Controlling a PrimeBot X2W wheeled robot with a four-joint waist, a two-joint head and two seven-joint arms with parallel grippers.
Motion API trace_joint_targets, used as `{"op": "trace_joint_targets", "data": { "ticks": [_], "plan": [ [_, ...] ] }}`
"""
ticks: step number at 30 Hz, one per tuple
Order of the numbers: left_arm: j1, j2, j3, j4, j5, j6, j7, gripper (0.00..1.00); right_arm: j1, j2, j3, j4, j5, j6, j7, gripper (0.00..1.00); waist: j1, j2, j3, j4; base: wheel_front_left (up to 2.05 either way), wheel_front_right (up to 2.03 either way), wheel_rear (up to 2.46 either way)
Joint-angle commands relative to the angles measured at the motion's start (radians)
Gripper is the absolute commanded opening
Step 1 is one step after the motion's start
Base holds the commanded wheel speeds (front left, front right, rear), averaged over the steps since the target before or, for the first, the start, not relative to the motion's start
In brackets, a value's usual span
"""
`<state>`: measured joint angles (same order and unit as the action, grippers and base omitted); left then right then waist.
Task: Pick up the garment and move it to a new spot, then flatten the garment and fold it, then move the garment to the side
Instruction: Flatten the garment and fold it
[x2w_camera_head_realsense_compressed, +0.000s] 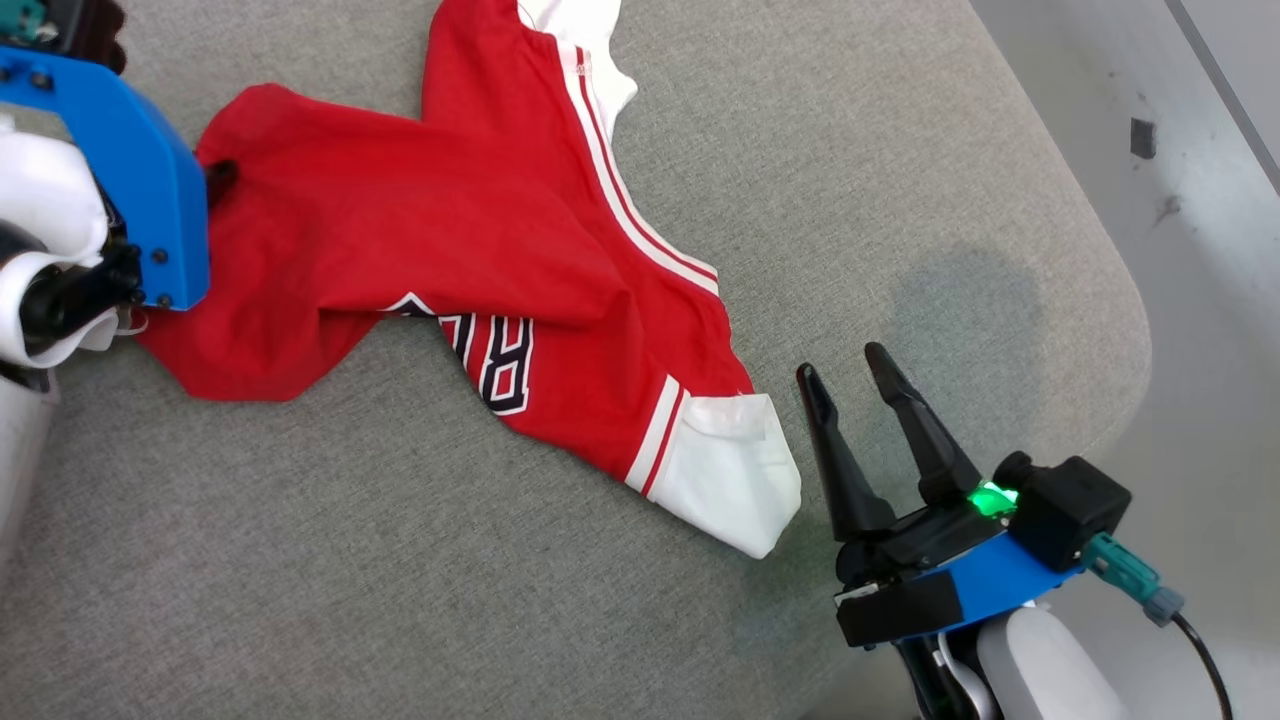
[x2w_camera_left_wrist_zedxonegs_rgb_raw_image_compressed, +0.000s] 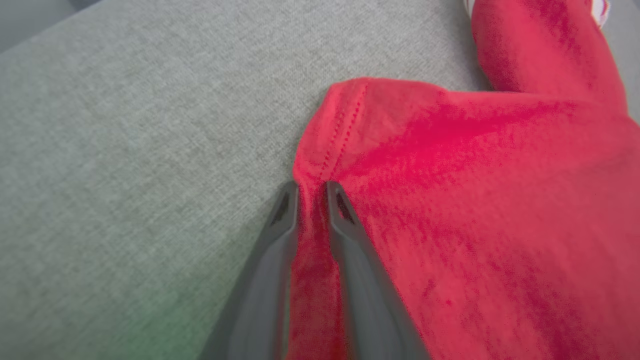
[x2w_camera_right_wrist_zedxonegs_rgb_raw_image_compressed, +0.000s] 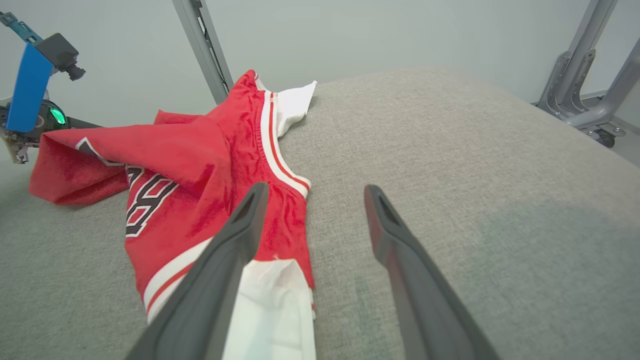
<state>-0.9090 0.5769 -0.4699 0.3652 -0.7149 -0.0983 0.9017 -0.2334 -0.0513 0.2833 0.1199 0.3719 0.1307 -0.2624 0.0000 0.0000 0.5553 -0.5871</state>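
You see a blue bracket (x2w_camera_head_realsense_compressed: 150, 170) with dark screws (x2w_camera_head_realsense_compressed: 160, 256) on the left arm's white shell (x2w_camera_head_realsense_compressed: 45, 200). The right gripper (x2w_camera_head_realsense_compressed: 840, 363) has two dark fingers (x2w_camera_head_realsense_compressed: 850, 470), a green light (x2w_camera_head_realsense_compressed: 990, 497) and a black camera block (x2w_camera_head_realsense_compressed: 1070, 510) (teal plug (x2w_camera_head_realsense_compressed: 1125, 572), black cable (x2w_camera_head_realsense_compressed: 1205, 655)).

The garment (x2w_camera_head_realsense_compressed: 400, 230) is red, with white sleeve ends bordered by red and white stripes and black lettering outlined in white. The bench (x2w_camera_head_realsense_compressed: 900, 150) is flecked grey fabric. The right pincer (x2w_camera_head_realsense_compressed: 842, 364) is black.
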Motion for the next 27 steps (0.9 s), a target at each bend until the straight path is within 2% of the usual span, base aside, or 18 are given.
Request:
{"op": "trace_joint_targets", "data": {
  "ticks": [1, 3, 6, 12, 15, 20, 23, 27],
  "plan": [
    [0.044, 0.009, -0.001, 0.004, -0.016, -0.007, -0.008, 0.00, -0.011, 0.001, 0.016, 0.011, -0.002, 0.000, -0.003, 1.00, 0.0000, 0.0000, -0.009, 0.000, 0.00, 0.00, 0.00],
    [0.047, 0.014, 0.006, -0.010, -0.022, -0.008, -0.024, 0.00, -0.020, 0.001, 0.025, 0.018, -0.003, 0.000, -0.003, 1.00, 0.0000, 0.0000, -0.015, 0.000, 0.00, 0.00, 0.00],
    [0.066, 0.025, 0.039, -0.069, -0.049, -0.017, -0.105, 0.00, -0.046, 0.001, 0.044, 0.048, -0.008, 0.000, -0.003, 1.00, 0.0000, 0.0000, -0.037, 0.007, 0.00, 0.00, 0.00],
    [0.135, -0.014, 0.074, -0.209, -0.117, -0.029, -0.300, 0.00, -0.060, 0.002, -0.017, 0.090, -0.074, 0.000, -0.003, 1.00, 0.0000, 0.0000, -0.101, 0.123, 0.00, 0.00, 0.00],
    [0.263, -0.030, 0.053, -0.374, -0.155, -0.034, -0.481, 0.00, -0.028, -0.012, -0.085, 0.087, -0.127, 0.000, 0.016, 1.00, 0.0000, 0.0000, -0.175, 0.235, 0.00, 0.00, 0.00],
    [0.427, -0.025, 0.034, -0.475, -0.164, -0.033, -0.612, 0.00, 0.004, -0.025, -0.134, 0.055, -0.153, 0.000, 0.053, 1.00, 0.0000, 0.0000, -0.237, 0.317, 0.00, 0.00, 0.00],
    [0.561, -0.013, 0.019, -0.500, -0.141, -0.028, -0.686, 0.00, 0.038, -0.037, -0.171, 0.023, -0.167, 0.000, 0.085, 1.00, 0.0000, 0.0000, -0.281, 0.372, 0.00, 0.00, 0.00],
    [0.708, 0.004, 0.003, -0.475, -0.096, 0.001, -0.758, 0.00, 0.077, -0.045, -0.199, -0.026, -0.181, 0.000, 0.131, 1.00, 0.0000, 0.0000, -0.322, 0.429, 0.00, 0.00, 0.00]
  ]
}}
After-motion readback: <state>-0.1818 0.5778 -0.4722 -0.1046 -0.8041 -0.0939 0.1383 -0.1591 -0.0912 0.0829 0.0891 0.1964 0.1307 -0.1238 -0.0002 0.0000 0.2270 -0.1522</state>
